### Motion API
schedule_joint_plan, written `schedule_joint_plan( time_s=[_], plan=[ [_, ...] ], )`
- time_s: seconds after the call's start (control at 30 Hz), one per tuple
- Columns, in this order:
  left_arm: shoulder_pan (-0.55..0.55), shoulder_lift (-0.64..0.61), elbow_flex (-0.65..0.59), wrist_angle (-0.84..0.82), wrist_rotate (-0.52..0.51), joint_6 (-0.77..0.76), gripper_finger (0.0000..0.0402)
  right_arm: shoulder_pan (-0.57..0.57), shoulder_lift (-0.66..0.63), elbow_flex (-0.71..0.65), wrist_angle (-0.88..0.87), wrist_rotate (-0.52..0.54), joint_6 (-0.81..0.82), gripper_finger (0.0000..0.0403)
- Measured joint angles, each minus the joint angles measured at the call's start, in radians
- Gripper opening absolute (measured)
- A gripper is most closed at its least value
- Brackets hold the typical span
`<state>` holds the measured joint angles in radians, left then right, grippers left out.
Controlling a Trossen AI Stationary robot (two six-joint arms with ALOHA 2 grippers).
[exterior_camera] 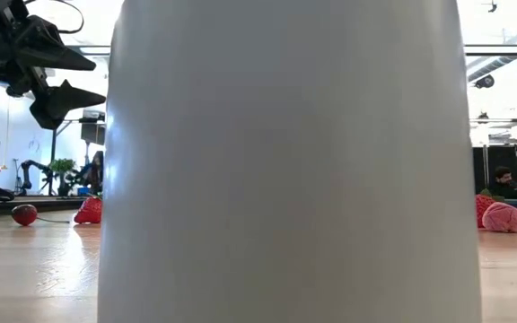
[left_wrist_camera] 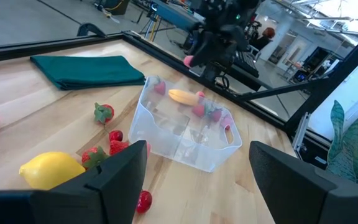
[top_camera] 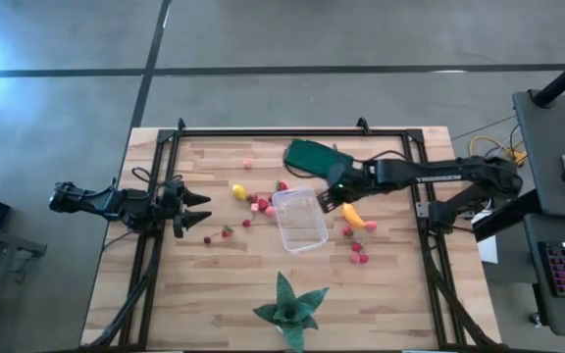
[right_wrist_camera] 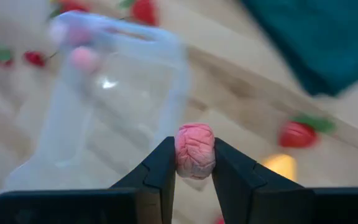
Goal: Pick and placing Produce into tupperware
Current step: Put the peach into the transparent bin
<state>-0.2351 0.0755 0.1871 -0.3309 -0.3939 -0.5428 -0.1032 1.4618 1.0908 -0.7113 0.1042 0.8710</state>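
A pink raspberry-like piece (right_wrist_camera: 195, 150) sits pinched between the two fingers of the right gripper (top_camera: 328, 197), held up off the table right by the rim of the tupperware (top_camera: 299, 219). The tub is clear and looks empty from above; it stands near the middle of the table with its long axis running from the far side toward the near edge, tilted a little. The berry is roundish, so it has no real direction of its own.

From here, the risk I see is the release. The gripper hangs at the tub's edge, not over its middle, so the berry could hit the rim and bounce onto the wood, or the fingers could nudge the light tub.

Beside the tub lie the banana (top_camera: 353, 217), some red berries (top_camera: 358, 253) and, on the other side, the lemon (top_camera: 238, 191). The left gripper (top_camera: 192, 210) waits at the left edge, fingers spread, holding nothing.
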Motion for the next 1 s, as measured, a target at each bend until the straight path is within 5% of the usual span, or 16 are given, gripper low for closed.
schedule_joint_plan(
  time_s=[0.27, 0.47, 0.73, 1.0],
  plan=[
    [0.000, 0.000, 0.000, 0.000, 0.000, 0.000, 0.0270, 0.032, 0.266, 0.246, -0.034, -0.081, -0.211, 0.0099],
    [0.000, 0.000, 0.000, 0.000, 0.000, 0.000, 0.0270, 0.048, 0.376, 0.410, -0.106, -0.077, -0.328, 0.0165],
    [0.000, 0.000, 0.000, 0.000, 0.000, 0.000, 0.0270, 0.056, 0.364, 0.497, -0.124, 0.017, -0.341, 0.0257],
    [0.000, 0.001, 0.000, 0.082, -0.009, 0.000, 0.0270, 0.057, 0.311, 0.593, -0.126, 0.028, -0.442, 0.0284]
  ],
)
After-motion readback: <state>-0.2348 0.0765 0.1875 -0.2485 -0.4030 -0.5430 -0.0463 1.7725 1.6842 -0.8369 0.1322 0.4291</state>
